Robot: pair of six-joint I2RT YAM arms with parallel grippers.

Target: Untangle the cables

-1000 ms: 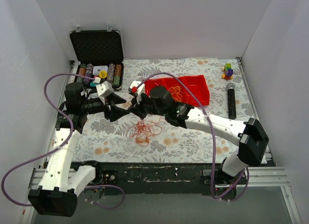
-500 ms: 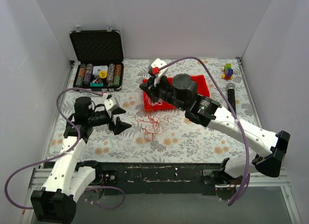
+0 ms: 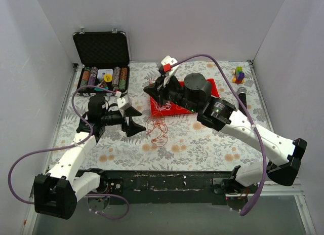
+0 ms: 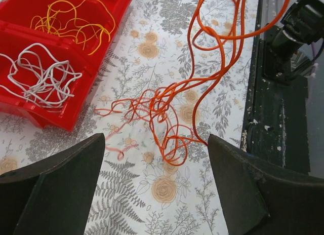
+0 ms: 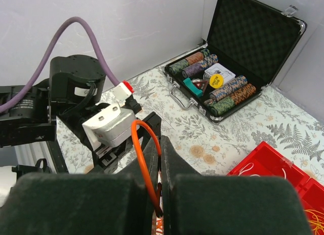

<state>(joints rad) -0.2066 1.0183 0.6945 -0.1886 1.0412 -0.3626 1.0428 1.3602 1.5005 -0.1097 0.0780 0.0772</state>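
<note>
Orange cable hangs tangled over the table just in front of the red bin. Several strands rise to the right hand, which is pinched together on them above the bin's left end. White cable and yellow cable sit in separate compartments of the bin. The left hand hangs beside the tangle, jaws wide apart and holding nothing.

The thin orange cable leaves the left wrist view's top edge. The right arm hides much of the red plastic bin.
</note>
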